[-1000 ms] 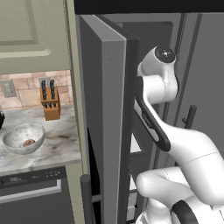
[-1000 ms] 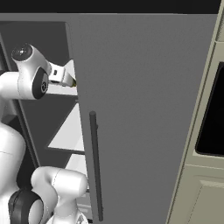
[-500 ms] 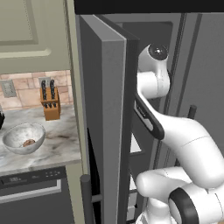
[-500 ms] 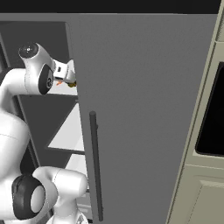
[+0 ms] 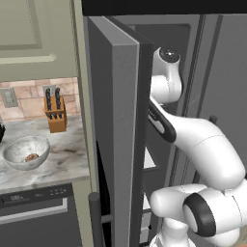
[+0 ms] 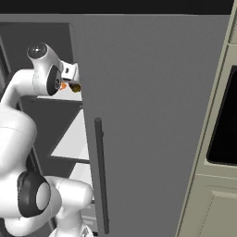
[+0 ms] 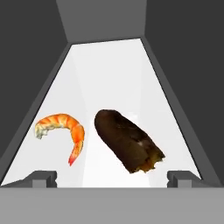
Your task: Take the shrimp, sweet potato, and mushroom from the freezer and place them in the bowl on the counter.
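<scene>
One shrimp (image 7: 61, 131), one sweet potato (image 7: 128, 141).

White arm (image 6: 18, 115) beside open freezer (image 6: 152, 115) door, over white shelves (image 6: 69, 139).

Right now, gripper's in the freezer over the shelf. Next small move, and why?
Probably ease the gripper forward and down onto the sweet potato. In the hand view its open fingertips flank the dark brown piece lying almost centred on the white shelf, while the shrimp sits off to one side, apart from it.
</scene>
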